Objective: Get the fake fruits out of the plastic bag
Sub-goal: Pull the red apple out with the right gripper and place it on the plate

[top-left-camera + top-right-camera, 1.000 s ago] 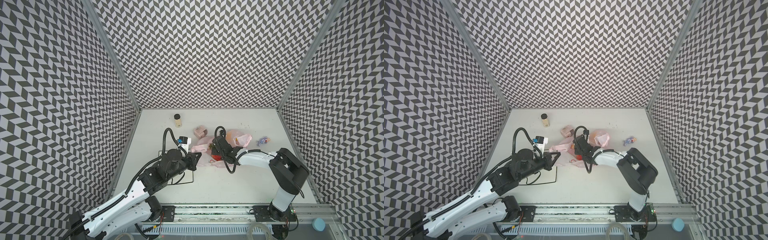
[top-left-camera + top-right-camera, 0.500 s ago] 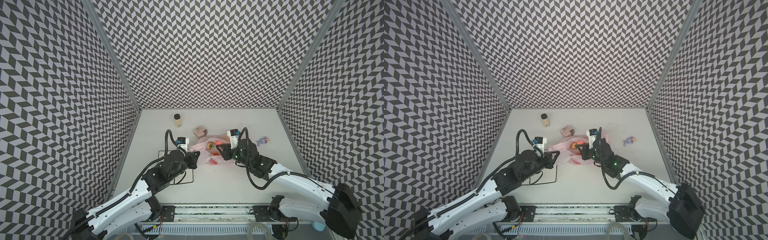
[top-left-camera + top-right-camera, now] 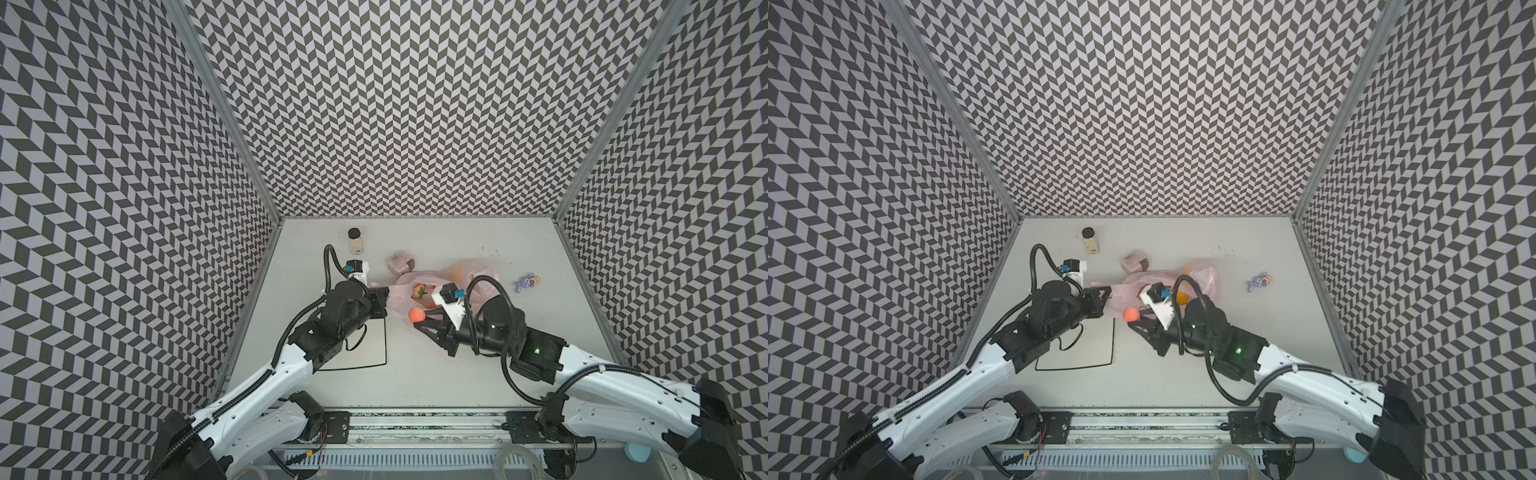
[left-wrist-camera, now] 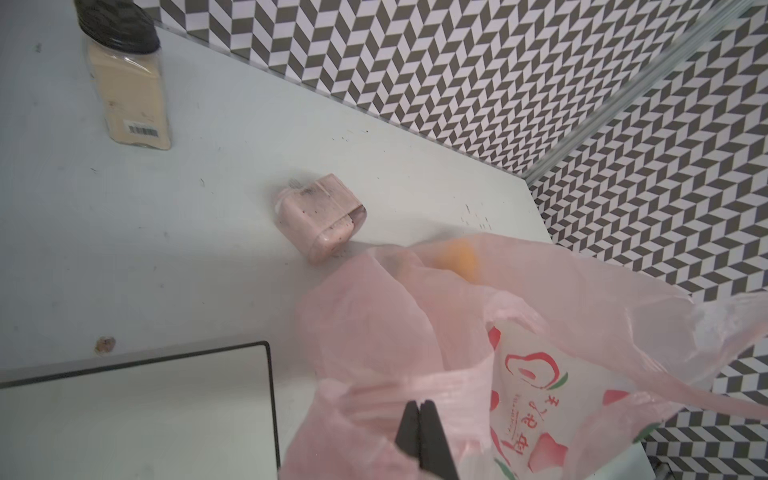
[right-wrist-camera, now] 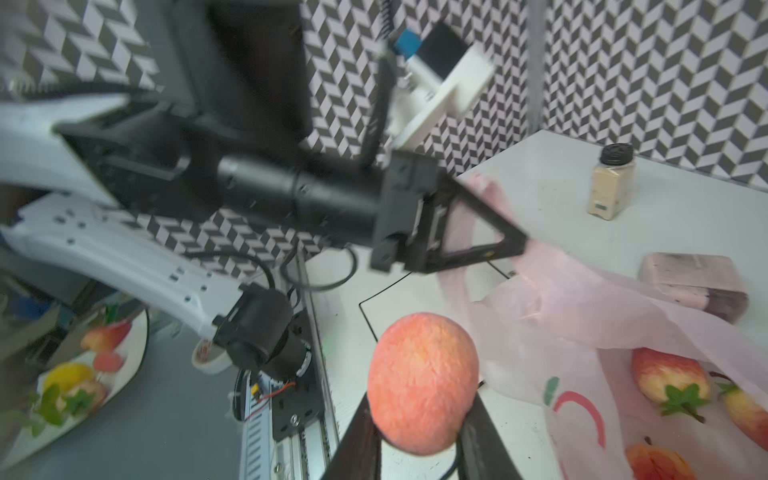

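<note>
right claw [image 3: 420, 322] grasps a peach [image 3: 416, 314] just outside the bag [image 3: 478, 270], at its 7 o'clock. left claw [image 4: 419, 409], at the bag's 9 o'clock, is clenched on what looks like its handle. strawberries [image 5: 670, 379] lie inside.

Between the jaws of the right gripper [image 5: 419, 432] sits a fruit [image 5: 422, 382]; the bag [image 5: 561, 311] lies just beyond, more fruits [image 5: 669, 380] in it. The left gripper [image 4: 420, 409] pinches the bag; plate [image 4: 124, 415] beside its jaws, box [image 4: 320, 216] and jar [image 4: 129, 91] beyond.
</note>
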`<action>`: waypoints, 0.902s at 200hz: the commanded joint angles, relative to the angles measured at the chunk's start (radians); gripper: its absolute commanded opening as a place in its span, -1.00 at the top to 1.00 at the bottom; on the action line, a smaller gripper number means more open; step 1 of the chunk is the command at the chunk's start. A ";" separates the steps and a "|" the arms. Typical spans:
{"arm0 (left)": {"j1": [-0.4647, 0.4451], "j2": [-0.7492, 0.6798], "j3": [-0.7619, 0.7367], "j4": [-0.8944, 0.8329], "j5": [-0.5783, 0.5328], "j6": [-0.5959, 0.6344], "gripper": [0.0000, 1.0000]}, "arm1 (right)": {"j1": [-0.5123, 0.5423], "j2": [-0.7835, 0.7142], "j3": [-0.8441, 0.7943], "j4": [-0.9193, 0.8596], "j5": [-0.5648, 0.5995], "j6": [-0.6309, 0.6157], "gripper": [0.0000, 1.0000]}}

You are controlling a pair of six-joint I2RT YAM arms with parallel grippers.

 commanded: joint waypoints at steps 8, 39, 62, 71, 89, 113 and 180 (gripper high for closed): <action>0.064 0.032 0.059 0.069 0.100 0.047 1.00 | 0.092 0.123 -0.038 0.139 0.097 -0.090 0.47; 0.087 0.039 0.070 0.066 0.133 0.057 1.00 | 0.144 0.343 0.004 0.263 0.152 -0.087 0.47; 0.099 0.021 0.061 0.051 0.145 0.054 1.00 | 0.156 0.509 0.052 0.389 0.175 -0.095 0.47; 0.104 0.016 0.061 0.042 0.149 0.053 1.00 | 0.157 0.575 0.079 0.425 0.198 -0.093 0.47; 0.114 0.005 0.056 0.025 0.157 0.054 1.00 | 0.158 0.687 0.124 0.478 0.233 -0.084 0.48; 0.122 -0.005 0.045 0.020 0.154 0.045 1.00 | 0.157 0.811 0.162 0.533 0.257 -0.038 0.48; 0.122 -0.023 0.035 0.006 0.136 0.033 1.00 | 0.157 0.940 0.229 0.506 0.343 0.005 0.27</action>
